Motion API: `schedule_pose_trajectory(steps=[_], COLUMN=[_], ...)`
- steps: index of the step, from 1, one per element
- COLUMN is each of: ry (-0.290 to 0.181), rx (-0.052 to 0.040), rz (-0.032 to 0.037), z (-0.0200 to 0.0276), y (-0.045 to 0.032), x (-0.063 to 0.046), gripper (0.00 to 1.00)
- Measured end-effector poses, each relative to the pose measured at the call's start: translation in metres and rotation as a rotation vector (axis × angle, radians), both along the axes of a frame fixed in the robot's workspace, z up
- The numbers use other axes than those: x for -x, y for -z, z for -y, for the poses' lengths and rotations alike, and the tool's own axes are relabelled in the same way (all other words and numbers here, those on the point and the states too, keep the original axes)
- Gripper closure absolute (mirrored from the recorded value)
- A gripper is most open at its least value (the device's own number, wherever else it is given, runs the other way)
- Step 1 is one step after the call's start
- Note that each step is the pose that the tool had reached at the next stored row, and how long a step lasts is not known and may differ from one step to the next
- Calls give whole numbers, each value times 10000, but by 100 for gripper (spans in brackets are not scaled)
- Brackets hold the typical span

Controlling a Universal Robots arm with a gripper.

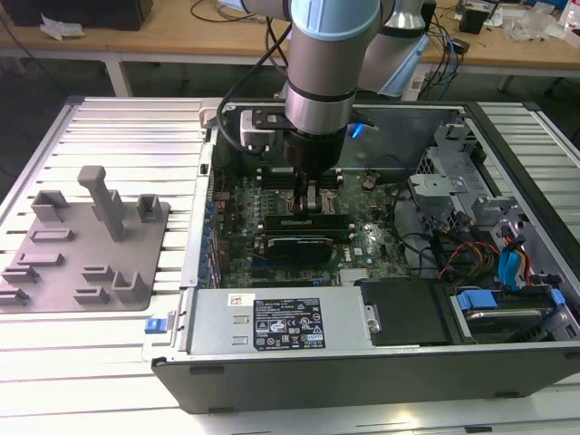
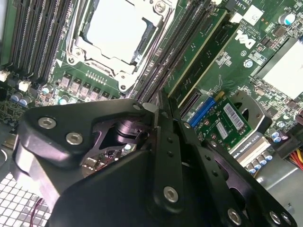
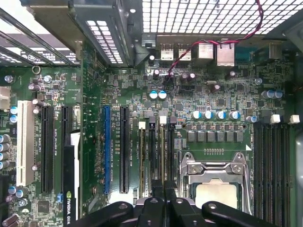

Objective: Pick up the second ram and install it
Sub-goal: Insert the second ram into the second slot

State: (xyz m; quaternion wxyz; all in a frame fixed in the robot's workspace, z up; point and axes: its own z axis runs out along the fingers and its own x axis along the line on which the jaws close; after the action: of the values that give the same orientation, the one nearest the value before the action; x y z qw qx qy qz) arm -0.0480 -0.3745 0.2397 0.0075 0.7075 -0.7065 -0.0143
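Down on the motherboard [image 3: 213, 94], beside the processor socket [image 3: 218, 189], my gripper [image 3: 163, 202] is clenched on the second ram [image 3: 162, 156], already standing in its slot; full seating seems left.

Silver arm [image 1: 319, 95], blue cap [image 1: 335, 16]; black gripper [image 1: 308, 192] (silver screws [image 2: 170, 193]).
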Motion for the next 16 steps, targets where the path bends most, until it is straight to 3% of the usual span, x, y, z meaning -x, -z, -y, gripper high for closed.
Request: schedule_pose_trajectory(steps=[16], ry=[1], rx=[1], rz=[0], z=[0], y=[21], x=[0], gripper=[91])
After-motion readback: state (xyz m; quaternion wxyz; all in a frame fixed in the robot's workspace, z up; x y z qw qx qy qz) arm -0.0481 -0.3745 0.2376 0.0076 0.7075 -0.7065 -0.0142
